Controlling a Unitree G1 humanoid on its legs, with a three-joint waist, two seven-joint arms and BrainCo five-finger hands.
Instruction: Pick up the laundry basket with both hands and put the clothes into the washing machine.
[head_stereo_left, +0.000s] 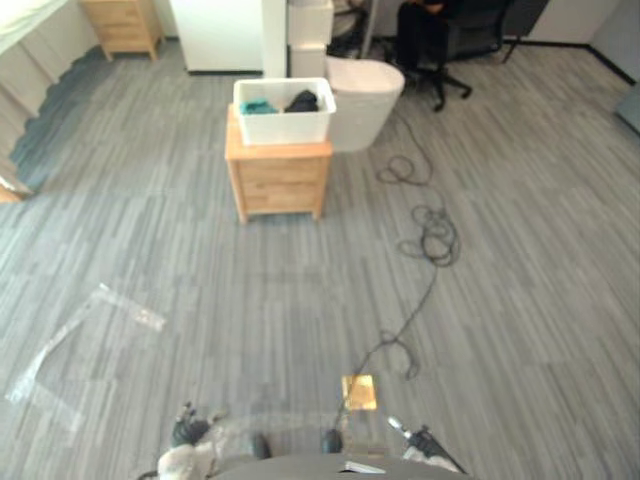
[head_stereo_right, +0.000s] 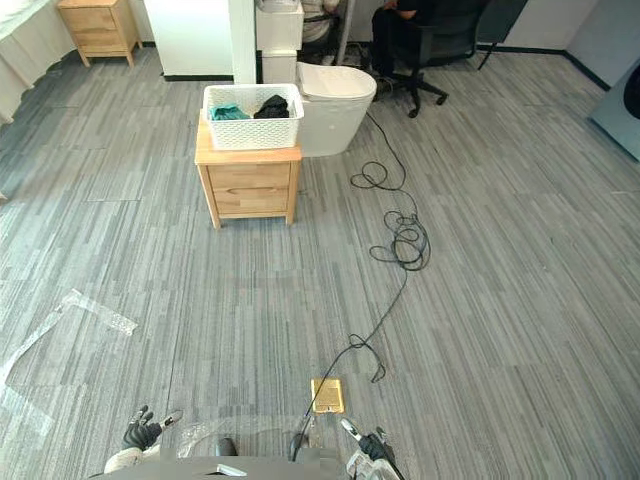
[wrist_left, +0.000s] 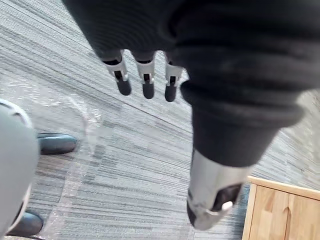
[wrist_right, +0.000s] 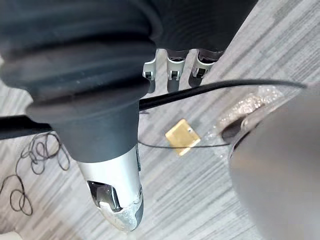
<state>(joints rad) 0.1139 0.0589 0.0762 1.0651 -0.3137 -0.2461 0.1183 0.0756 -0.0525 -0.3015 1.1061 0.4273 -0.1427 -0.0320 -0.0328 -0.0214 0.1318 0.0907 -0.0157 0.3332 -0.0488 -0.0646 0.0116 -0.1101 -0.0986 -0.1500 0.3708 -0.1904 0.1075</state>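
Laundry basket (head_stereo_left: 285, 125), white with pierced walls, sits on top of a light wood nightstand (head_stereo_left: 278, 180) well ahead of us in the left eye view. It holds 2 garments, a teal one (head_stereo_left: 258, 106) and a dark one (head_stereo_left: 302, 101). Just beside it on our right stands a white rounded unit (head_stereo_left: 365, 100); we cannot tell whether it touches the nightstand. Behind are a white cabinet (head_stereo_left: 215, 35), a 2nd wood nightstand (head_stereo_left: 125, 25) far to the left, and a person (head_stereo_left: 420, 30) seated in a black office chair (head_stereo_left: 455, 40). The grey plank floor (head_stereo_left: 540, 250) lies open between us and the basket. Strips of clear tape (head_stereo_left: 100, 320) lie on it to our left, and a brass floor plate (head_stereo_left: 359, 392) is set in it close in front of us.

In the right eye view our left hand (head_stereo_right: 140, 432) and right hand (head_stereo_right: 368, 445) hang low at the bottom edge, 1 on each side of the plate, well apart from the basket.

In the left wrist view the fingers (wrist_left: 145, 82) reach out nearly straight, with the thumb (wrist_left: 212, 200) apart. The hand is wide and holds nothing. Past it we see floor and a corner of light wood furniture (wrist_left: 280, 210).

In the right wrist view the fingers (wrist_right: 172, 67) are relaxed and the thumb (wrist_right: 117, 195) is spread. This hand is empty too, with the brass plate on the floor beyond it.
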